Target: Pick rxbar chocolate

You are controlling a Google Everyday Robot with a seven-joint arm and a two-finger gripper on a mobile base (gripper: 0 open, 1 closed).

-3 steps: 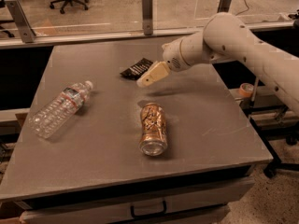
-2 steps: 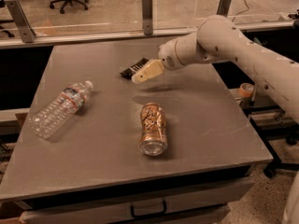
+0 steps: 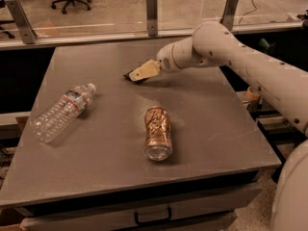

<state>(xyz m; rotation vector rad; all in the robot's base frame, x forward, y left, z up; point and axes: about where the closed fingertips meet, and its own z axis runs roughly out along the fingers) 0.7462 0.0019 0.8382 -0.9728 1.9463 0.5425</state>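
The rxbar chocolate (image 3: 130,76) is a small black flat wrapper lying on the grey table (image 3: 110,134) toward the back middle. Only a dark sliver of it shows at the left under the cream fingers. My gripper (image 3: 139,73) reaches in from the right on the white arm (image 3: 226,47) and sits low right over the bar, covering most of it.
A gold-brown drink can (image 3: 158,132) lies on its side in the table's middle. A clear plastic water bottle (image 3: 62,110) lies on its side at the left. A glass barrier with metal posts (image 3: 152,12) runs along the back edge. A drawer handle (image 3: 153,216) shows below the front edge.
The gripper has moved left and down onto the bar, which now is mostly hidden beneath it. The can and bottle have not moved.
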